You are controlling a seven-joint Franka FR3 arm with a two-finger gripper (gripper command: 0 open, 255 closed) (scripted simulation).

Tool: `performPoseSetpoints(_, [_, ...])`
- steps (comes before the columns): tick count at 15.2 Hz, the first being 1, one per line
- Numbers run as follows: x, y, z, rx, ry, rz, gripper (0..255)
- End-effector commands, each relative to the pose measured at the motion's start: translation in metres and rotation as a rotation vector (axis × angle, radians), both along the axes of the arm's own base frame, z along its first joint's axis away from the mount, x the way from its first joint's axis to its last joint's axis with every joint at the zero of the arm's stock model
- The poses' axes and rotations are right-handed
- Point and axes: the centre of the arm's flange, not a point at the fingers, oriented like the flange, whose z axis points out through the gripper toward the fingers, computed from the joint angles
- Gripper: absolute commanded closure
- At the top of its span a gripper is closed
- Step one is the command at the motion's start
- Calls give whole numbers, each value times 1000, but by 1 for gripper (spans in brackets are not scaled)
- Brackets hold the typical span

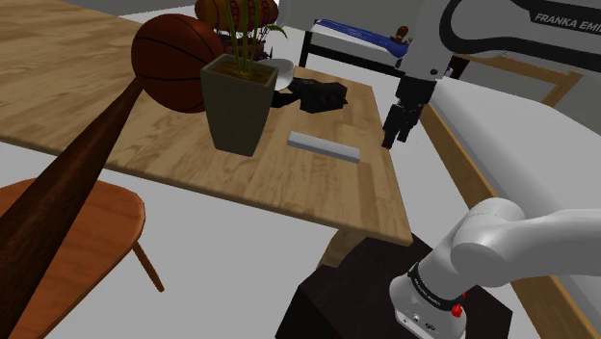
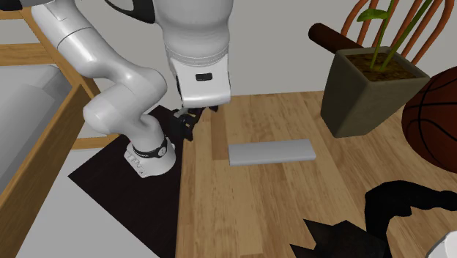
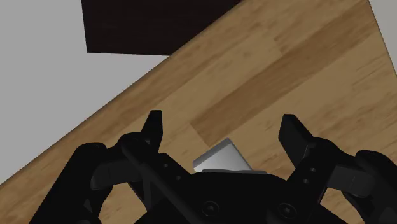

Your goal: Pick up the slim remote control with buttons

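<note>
Claw [image 3: 222, 127] released: its two fingers [image 3: 153, 127] stand well apart with nothing clasped between them. In the shoulder view the claw [image 1: 393, 135] hangs above the edge of the wooden table [image 1: 144, 144], on the side nearest the dark stand [image 1: 337, 299].

The remote [image 1: 324, 146] is a slim, plain grey slab with no buttons drawn on it. It lies flat on the table, near the claw but apart from it. In the wrist view one end of the remote [image 3: 219, 159] shows beneath the hand. In the second exterior view the remote [image 2: 271, 152] lies to the right of the claw [image 2: 187, 121], with bare wood between them.

By my reading the task is barely begun, and nothing has been gripped or lifted. What is left is to bring the claw over the slab, lower it, close across the narrow width, and raise it.

As for containers, a square olive pot [image 1: 238, 106] stands beyond the remote, holding brown soil [image 2: 381, 67] and a green plant [image 1: 252, 43]. Just behind the pot sits a pale bowl [image 1: 282, 69], and I cannot tell what is in it. A dark red ball [image 1: 173, 58] rests against the pot.
</note>
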Motion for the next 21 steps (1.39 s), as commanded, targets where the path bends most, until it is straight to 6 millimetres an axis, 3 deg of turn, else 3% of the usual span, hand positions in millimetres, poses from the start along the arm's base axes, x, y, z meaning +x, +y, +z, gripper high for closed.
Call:
performPoseSetpoints(1, [0,0,0,0,0,0,0])
performPoseSetpoints(14, [118,87,-42,-74,-189,463,0])
performPoseSetpoints(21, [118,87,-79,-74,-189,463,0])
